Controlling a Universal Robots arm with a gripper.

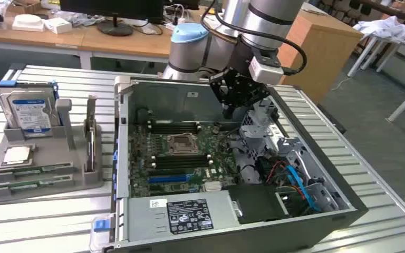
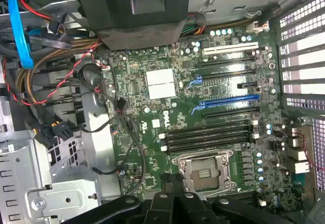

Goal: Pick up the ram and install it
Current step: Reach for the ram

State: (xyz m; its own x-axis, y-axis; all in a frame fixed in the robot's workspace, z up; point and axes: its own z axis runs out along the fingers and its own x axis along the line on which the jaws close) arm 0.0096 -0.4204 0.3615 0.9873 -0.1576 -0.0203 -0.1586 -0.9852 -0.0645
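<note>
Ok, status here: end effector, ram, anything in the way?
End effector shut, nothing seen held, over open computer case. Both ram sticks lie on grey tray, apart from it. Nothing covers them.

The circuit board in the grey computer case is dark green, with black slots and one bright blue slot. The grey tray carries green memory sticks with pale stickers and a silver hard drive with a blue label. The claw is black; the tabletop is pale, striped by ridges.
</note>
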